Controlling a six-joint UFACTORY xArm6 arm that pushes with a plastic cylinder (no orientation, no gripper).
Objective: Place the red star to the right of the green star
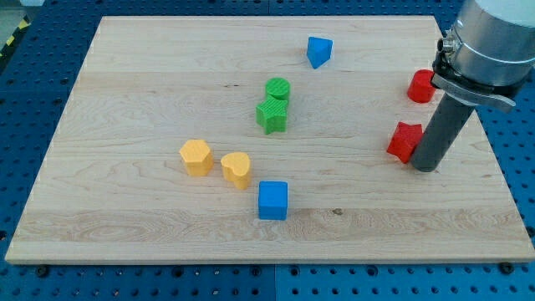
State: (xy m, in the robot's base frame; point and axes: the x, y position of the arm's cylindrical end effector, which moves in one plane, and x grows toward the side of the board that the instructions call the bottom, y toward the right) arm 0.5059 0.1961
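At the view's right, our tip [425, 167] rested just beside the red star [405, 141], on its right side, apparently touching. The green star [272, 114] sat well apart near the table [125, 75] centre, against the green cylinder [277, 88]. We carried no fingers, only a rod. Another red block [421, 86] lay above.

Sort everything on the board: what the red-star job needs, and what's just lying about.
Job: red star, touching my tip on the tip's left; green star.

Lying about: green cylinder, red block, blue wedge, blue cube, two yellow blocks.
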